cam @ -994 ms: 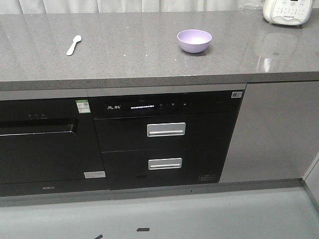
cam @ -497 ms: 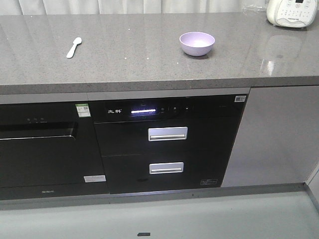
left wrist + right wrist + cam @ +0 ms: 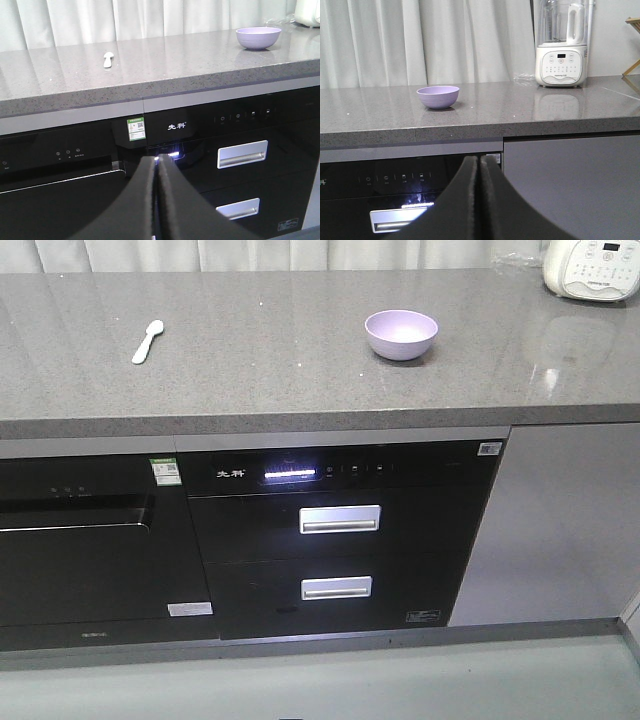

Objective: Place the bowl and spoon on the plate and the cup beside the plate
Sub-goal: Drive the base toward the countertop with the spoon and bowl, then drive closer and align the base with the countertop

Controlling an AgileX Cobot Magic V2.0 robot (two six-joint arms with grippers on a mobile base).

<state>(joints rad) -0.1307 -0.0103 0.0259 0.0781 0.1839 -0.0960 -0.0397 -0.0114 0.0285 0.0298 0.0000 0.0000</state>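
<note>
A lavender bowl (image 3: 401, 334) stands upright on the grey counter (image 3: 270, 360), right of centre; it also shows as the bowl (image 3: 258, 37) and the bowl (image 3: 438, 96) in the wrist views. A pale spoon (image 3: 148, 341) lies on the counter's left part, seen small as the spoon (image 3: 107, 59). The plate and the cup are out of view. My left gripper (image 3: 156, 160) is shut and empty, in front of the counter, above its height. My right gripper (image 3: 479, 159) is shut and empty too, above the counter's height, in front of it.
A white blender (image 3: 561, 44) stands at the counter's far right, seen as the blender (image 3: 592, 268) in the front view. Below the counter are a black oven (image 3: 85, 540), a black drawer unit with two silver handles (image 3: 338, 519) and a grey cabinet door (image 3: 560, 520). Curtains hang behind.
The whole front view has shifted: counter, bowl and appliances sit lower and slightly further right in the frame than a second ago. Bowl and spoon have not moved on the counter.
</note>
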